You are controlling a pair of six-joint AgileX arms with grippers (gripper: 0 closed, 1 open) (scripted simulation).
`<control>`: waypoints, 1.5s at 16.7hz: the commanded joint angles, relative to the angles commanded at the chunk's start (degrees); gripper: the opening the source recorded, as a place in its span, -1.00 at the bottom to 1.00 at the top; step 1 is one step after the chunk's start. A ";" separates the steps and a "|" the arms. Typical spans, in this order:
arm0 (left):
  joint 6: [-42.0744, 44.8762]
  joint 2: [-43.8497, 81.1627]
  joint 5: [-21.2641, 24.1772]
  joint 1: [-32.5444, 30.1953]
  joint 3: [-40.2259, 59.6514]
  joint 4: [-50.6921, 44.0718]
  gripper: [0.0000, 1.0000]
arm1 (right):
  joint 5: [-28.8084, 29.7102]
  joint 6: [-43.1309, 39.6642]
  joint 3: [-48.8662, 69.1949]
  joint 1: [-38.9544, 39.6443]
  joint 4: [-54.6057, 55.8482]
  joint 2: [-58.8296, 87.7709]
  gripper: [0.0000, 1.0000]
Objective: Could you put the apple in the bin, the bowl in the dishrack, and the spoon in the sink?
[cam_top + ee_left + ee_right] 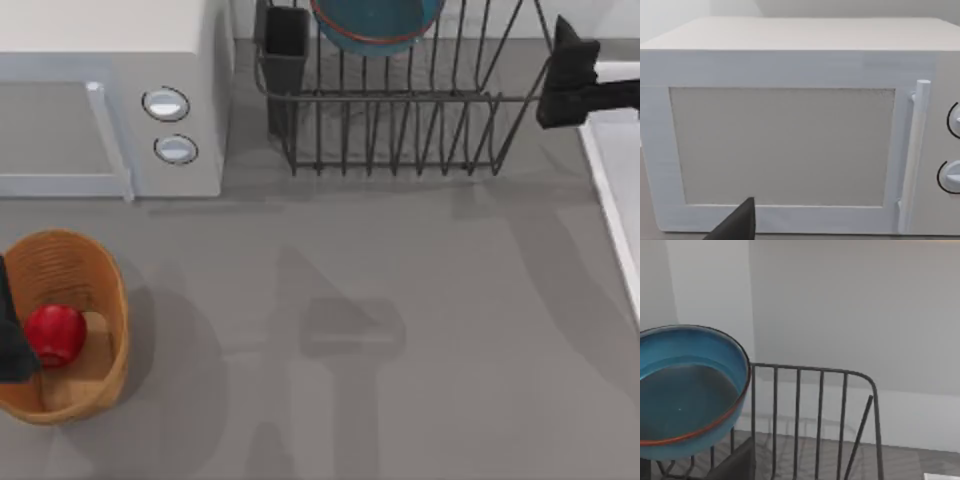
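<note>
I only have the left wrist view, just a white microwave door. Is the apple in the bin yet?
Observer: Yes. The top view has the apple lying inside the bin, at the table's left.
Operator: And the bowl?
Observer: The bowl sits tilted in the dishrack, at the table's far side.
Operator: Where is the right arm?
Observer: The right gripper is beside the dishrack's right end, next to the sink.

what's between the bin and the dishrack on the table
Top view: nothing stands between the bin and the dishrack, just bare grey table with shadows; the microwave sits off to the side.
</note>
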 joint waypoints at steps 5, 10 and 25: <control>0.00 0.00 0.00 0.00 0.00 0.00 1.00 | -9.32 -0.94 -22.33 -9.84 -12.92 -35.15 1.00; 0.00 0.00 0.00 0.00 0.00 0.00 1.00 | -13.60 -1.58 -35.61 -17.79 -22.98 -60.24 1.00; 0.00 0.00 0.00 0.00 0.00 0.00 1.00 | -14.48 -0.71 -33.30 -21.96 -32.88 -64.13 1.00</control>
